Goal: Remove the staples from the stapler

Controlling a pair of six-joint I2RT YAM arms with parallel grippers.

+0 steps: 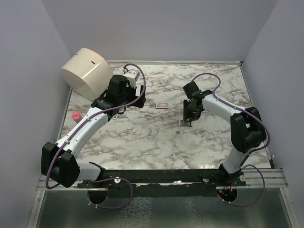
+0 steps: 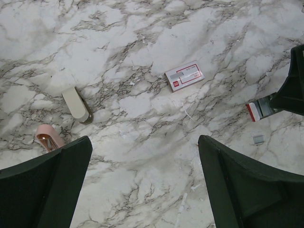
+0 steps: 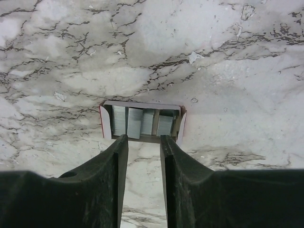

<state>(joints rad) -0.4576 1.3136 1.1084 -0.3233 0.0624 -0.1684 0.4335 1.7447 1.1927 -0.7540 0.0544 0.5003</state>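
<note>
The pink stapler (image 2: 46, 135) lies on the marble at the left of the left wrist view. It is partly hidden behind my left finger and hidden under the arm in the top view. A tiny grey staples strip (image 2: 258, 139) lies loose, also in the top view (image 1: 177, 131). My left gripper (image 2: 145, 139) hangs wide open and empty above the table, also in the top view (image 1: 122, 95). My right gripper (image 3: 143, 138) is narrowly open with bare marble between its fingers. Its tips are at the near edge of an open box of staple strips (image 3: 142, 121).
A cream slim piece (image 2: 76, 104) lies beside the stapler. A flat white box (image 1: 162, 105) lies mid-table, also in the left wrist view (image 2: 185, 76). A big cream drum (image 1: 87, 72) stands at the back left. A small pink object (image 1: 74, 116) sits by the left wall.
</note>
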